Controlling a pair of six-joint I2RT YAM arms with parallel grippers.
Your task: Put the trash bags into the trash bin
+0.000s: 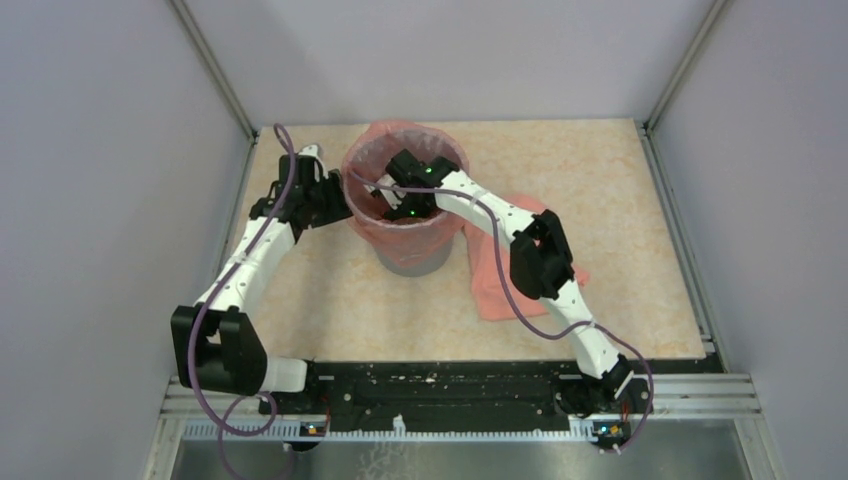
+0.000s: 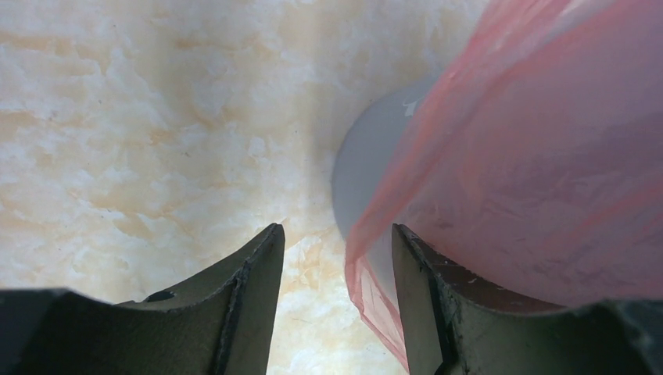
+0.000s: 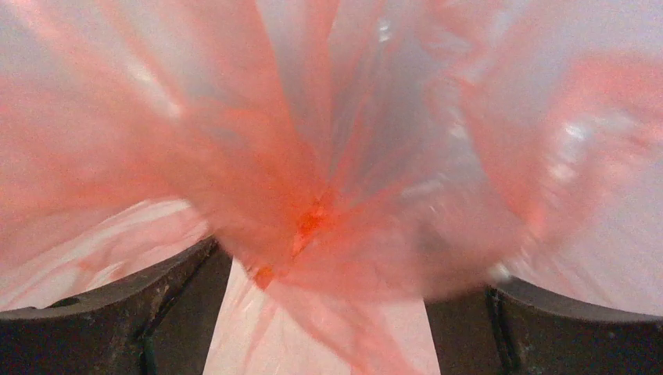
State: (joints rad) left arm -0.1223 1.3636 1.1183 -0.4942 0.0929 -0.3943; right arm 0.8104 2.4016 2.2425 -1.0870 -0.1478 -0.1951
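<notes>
From above, you see the plain grey cylindrical plastic trash bin standing toward the table's far edge, a little left of its middle. A thin salmon-pink plastic film trash bag lines it and folds down over the rim. Your right gripper reaches down inside the mouth, and your left gripper sits just beside the bin's left wall. A second trash bag of the same film lies flat on the table just right of the bin, partly under the right arm.

In the left wrist view, the left gripper is about half open and clamps nothing. One finger lies against the film-covered trash bin, and the bag's hem hangs in the gap.

In the right wrist view, the right gripper is spread wide with the trash bag bunched between its fingers. It seems to press the film rather than pinch it, though blur leaves that uncertain.

I judge you are seating the liner. Next, push it to the bottom, withdraw without dragging it out, then fetch the flat bag.

The table is beige and marbled, enclosed by plain pale grey walls.
</notes>
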